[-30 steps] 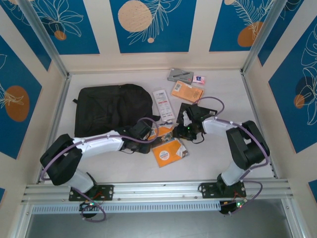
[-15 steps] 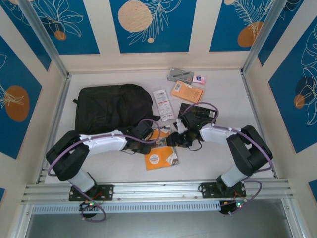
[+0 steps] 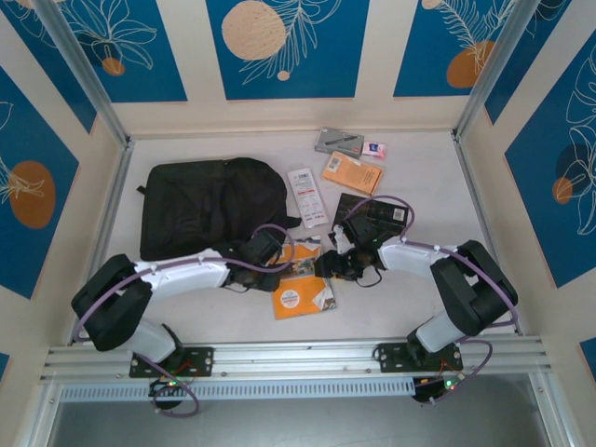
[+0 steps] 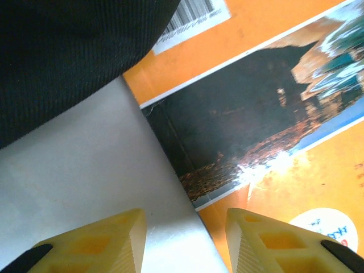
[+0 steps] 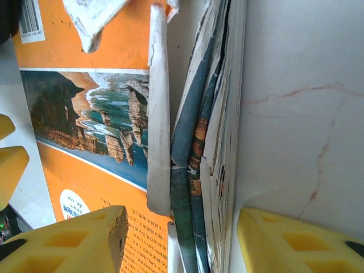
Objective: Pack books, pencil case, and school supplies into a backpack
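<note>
Plainly, both claws sit low near the middle of the table (image 3: pixel 410 298), facing each other across an orange book (image 3: pixel 300 294). The left gripper (image 3: pixel 284 259) has its yellow fingers (image 4: pixel 122 236) spread apart, with bare tabletop and the book's side edge between them. Just ahead of its tips lies the book's cover with a dark landscape photo. Ahead and to the left of the claw, the black fabric of the backpack (image 4: pixel 68 57) lies over the book's barcode corner.

The right gripper (image 5: pixel 182 244) is also spread wide, its fingers standing on either side of the book's worn, fanned page edges. Whether the pads touch paper cannot be told.

Beyond the claws, toward the far wall, lie a black book (image 3: pixel 374 212), a second orange book (image 3: pixel 351 172), the white-and-red strip (image 3: pixel 306 194), the grey pencil case (image 3: pixel 338 141) and the small eraser (image 3: pixel 374 148).
</note>
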Available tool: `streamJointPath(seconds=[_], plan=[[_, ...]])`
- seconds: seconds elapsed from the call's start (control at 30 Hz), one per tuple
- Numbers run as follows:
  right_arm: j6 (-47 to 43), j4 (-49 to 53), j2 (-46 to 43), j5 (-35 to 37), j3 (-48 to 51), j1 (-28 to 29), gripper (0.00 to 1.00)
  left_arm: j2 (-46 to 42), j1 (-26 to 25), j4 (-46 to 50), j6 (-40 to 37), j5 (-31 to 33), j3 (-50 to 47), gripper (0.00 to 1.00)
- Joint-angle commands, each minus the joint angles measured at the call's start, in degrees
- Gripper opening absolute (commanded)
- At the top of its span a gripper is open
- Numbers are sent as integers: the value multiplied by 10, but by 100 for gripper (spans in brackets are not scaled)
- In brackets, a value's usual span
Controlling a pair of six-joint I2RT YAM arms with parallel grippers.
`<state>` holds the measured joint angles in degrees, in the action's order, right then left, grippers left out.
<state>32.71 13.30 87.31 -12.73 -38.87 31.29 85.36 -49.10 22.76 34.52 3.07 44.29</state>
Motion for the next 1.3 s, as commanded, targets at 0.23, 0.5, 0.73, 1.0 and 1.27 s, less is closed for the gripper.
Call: streamJointPath(seconds=[0.23,0.5,0.73,1.0,1.27], plan=[[32,-33,39,-104,-3,18,55,54,6,-52,18,-47,-10,34],[64,-56,-24,-162,12,14,55,56,5,-60,11,-59,-12,30],[133,-137,-71,-222,45,0,54,52,5,-69,13,-63,-24,29],[197,-262,-32,-290,71,11,63,48,5,-72,11,-66,-28,29],[161,-178,-45,-204,64,-2,59,36,5,-71,13,-63,-37,29]])
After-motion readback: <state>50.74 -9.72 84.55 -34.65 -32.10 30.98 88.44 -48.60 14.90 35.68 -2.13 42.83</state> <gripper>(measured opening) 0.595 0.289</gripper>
